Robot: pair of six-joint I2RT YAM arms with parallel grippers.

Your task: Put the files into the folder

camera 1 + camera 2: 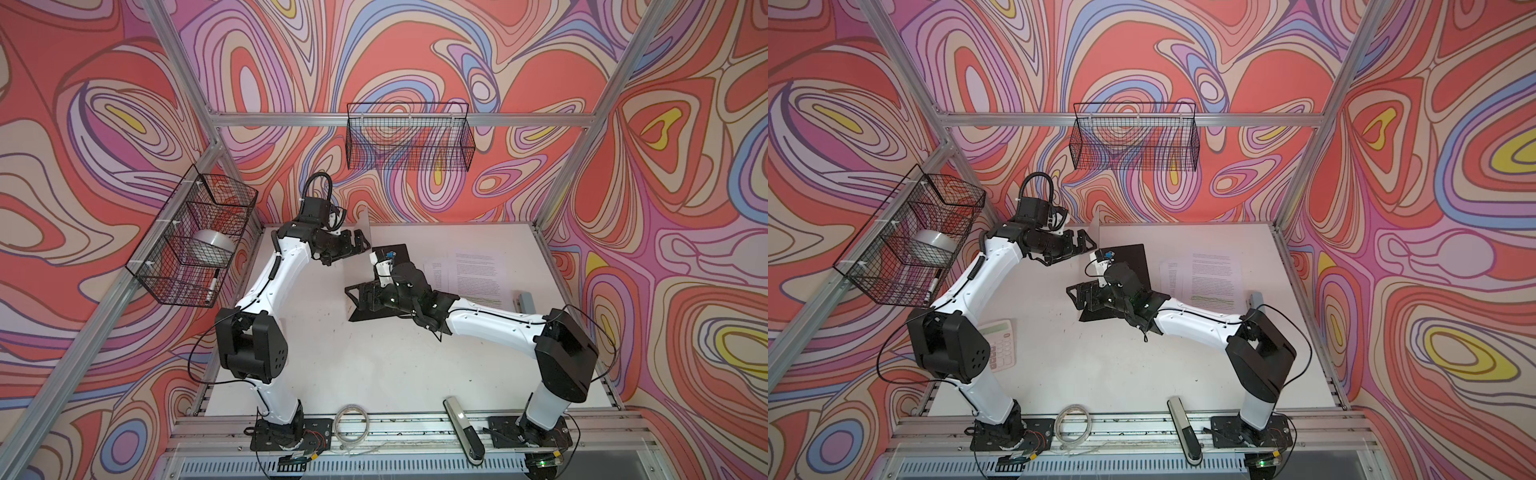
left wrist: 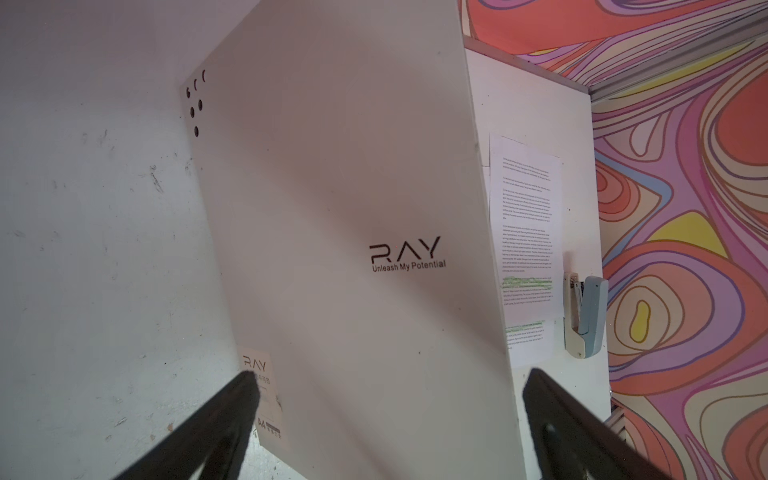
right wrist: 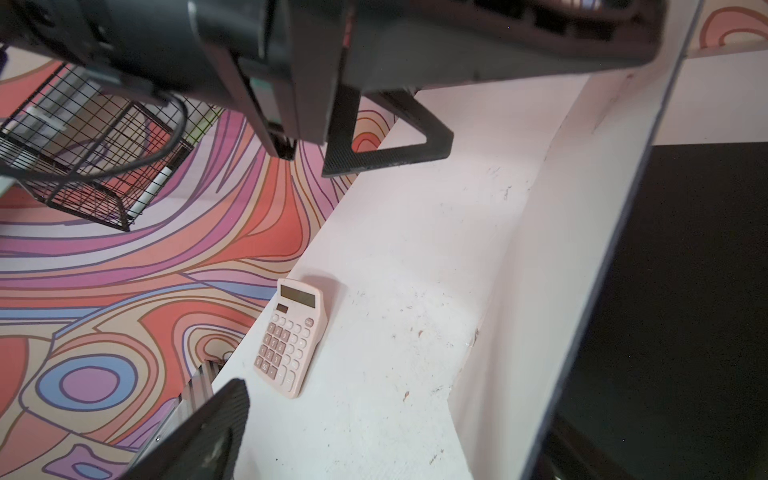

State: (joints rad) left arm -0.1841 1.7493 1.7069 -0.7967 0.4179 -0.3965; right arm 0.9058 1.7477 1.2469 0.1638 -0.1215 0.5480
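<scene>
Left wrist view: the left gripper [image 2: 392, 376], wide open and empty, faces the folder's [image 2: 332, 208] upright cover. The right gripper [image 1: 353, 300], equally wide and empty, hovers at the folder's front end. The files [image 1: 473, 274] lie flat, long axis front-to-back, toward the worktop's right edge, nearer the right arm.

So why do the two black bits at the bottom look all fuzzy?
Left wrist view: the left gripper sits close to the lens, so its fingers blur, while RAY on the folder is sharp. Right wrist view: the calculator is sharp, the left arm smeared.
</scene>
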